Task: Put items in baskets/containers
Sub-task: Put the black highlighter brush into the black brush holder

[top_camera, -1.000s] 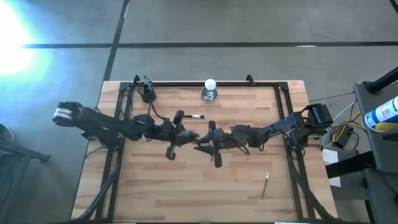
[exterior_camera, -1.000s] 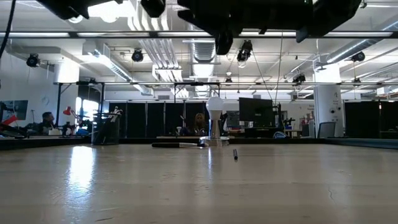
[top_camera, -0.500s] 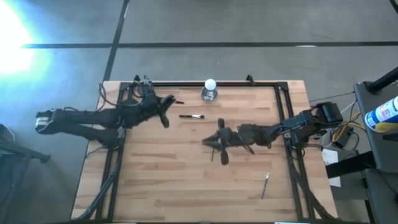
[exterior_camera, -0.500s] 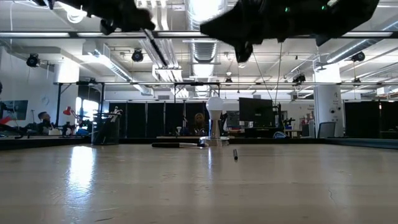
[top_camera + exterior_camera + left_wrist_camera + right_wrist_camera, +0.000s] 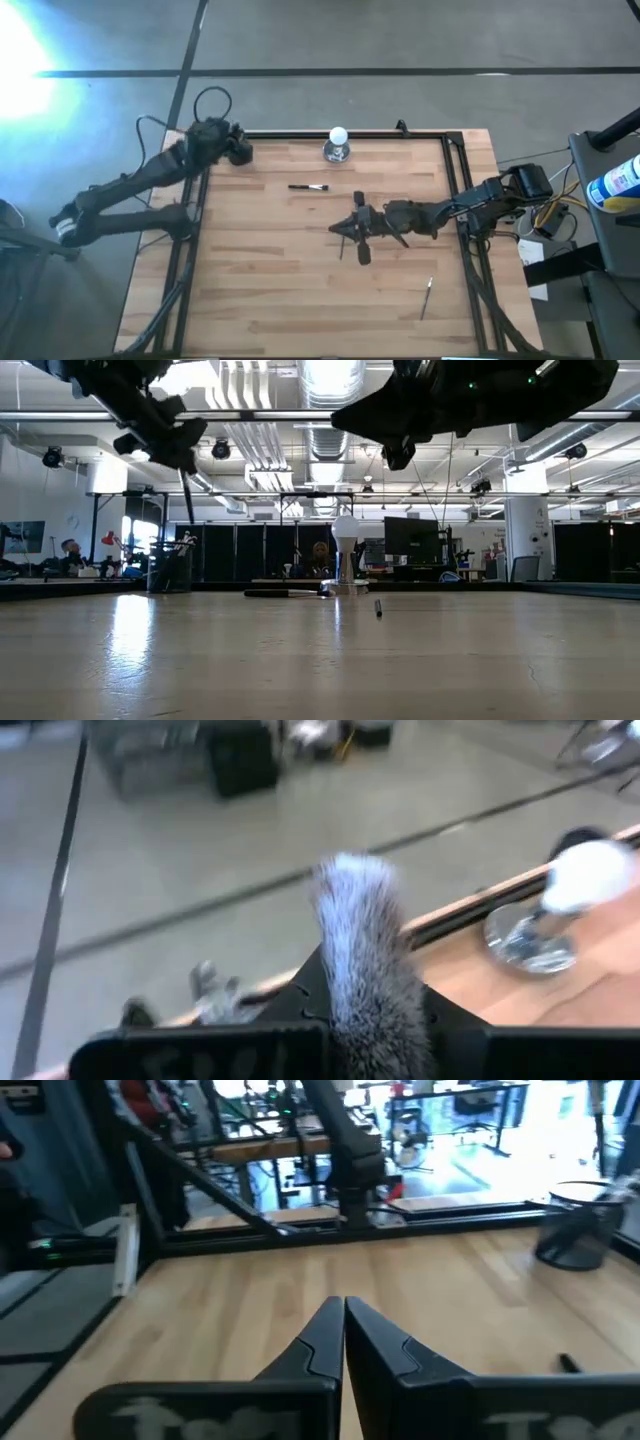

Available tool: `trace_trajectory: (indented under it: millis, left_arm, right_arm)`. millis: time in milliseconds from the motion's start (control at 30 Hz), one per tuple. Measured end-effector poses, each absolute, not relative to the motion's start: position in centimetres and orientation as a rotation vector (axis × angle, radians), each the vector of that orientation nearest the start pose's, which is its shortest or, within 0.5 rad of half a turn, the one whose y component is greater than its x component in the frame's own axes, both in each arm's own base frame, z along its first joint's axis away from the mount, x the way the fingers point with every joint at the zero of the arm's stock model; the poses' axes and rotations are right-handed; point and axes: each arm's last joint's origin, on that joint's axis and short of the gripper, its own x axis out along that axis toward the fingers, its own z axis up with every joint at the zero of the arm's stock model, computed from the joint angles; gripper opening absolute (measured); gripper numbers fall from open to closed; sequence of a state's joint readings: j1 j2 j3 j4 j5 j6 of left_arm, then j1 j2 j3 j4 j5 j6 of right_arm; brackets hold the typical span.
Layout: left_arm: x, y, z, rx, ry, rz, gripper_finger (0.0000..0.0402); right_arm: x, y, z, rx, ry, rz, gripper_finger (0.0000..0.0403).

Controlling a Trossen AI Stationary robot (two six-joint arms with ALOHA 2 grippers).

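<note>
My left gripper (image 5: 222,142) hangs over the table's far left corner, shut on a makeup brush. The brush's fluffy grey head (image 5: 358,935) stands up and its thin dark handle (image 5: 187,500) points down. It is just above the small black cup (image 5: 170,572), out of which other brushes stick. My right gripper (image 5: 343,1310) hovers shut over the table's middle (image 5: 337,230), with nothing in it. One dark brush with a pale tip (image 5: 308,187) lies flat near the far edge. Another thin brush (image 5: 426,297) lies flat at the near right. My left gripper pinches the brush between its two fingers just below the fluffy head (image 5: 372,1040); the head itself hides the exact spot. The fingers lie across the brush. It is lifted clear and stands nearly upright, head up, with the handle end (image 5: 190,518) hanging above the cup.
A white ball on a silvery base (image 5: 338,146) stands at the middle of the far edge. A black frame (image 5: 300,134) runs along the table's far and side edges. Bare wood lies across the near half of the table (image 5: 300,300).
My left gripper has carried the fluffy brush from the table's middle, next to my right gripper, to the far left corner. It now holds the brush upright over the cup. My right gripper has drawn back a little toward the right edge.
</note>
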State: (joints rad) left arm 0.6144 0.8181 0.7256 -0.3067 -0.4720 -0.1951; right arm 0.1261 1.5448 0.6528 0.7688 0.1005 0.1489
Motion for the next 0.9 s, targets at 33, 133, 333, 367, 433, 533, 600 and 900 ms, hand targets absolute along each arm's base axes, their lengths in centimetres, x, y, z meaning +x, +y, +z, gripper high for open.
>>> trace_trajectory:
  millis: [33,133,333,367,433,533,600,900]
  left_arm:
    - [13.3,11.7,29.6,-0.222,0.333,1.124,0.0025]
    - [12.6,13.2,29.5,-0.26,0.389,1.168,0.0025]
    - [12.3,15.8,28.7,-0.281,0.53,1.246,0.0025]
    - [12.4,16.2,28.5,-0.287,0.553,1.254,0.0025]
    - [12.7,17.1,27.8,-0.298,0.607,1.259,0.0025]
    - [13.2,18.3,26.9,-0.305,0.67,1.263,0.0025]
    - [13.5,19.0,26.3,-0.314,0.708,1.266,0.0025]
    - [13.9,20.2,24.7,-0.384,0.913,1.257,0.0056]
  right_arm:
    - [30.7,3.6,20.2,0.133,0.126,0.015,0.0008]
    - [30.7,3.4,20.2,0.13,0.126,0.004,0.0008]
    - [30.7,3.5,20.2,0.115,0.128,0.011,0.0008]
    - [30.7,3.5,20.1,0.112,0.129,0.009,0.0008]
    - [30.7,3.5,20.1,0.112,0.129,0.007,0.0008]
    - [30.7,3.5,20.1,0.112,0.13,0.013,0.0008]
    - [30.7,3.5,20.1,0.112,0.13,0.012,0.0008]
    - [30.7,3.5,20.0,0.111,0.138,0.011,0.0008]
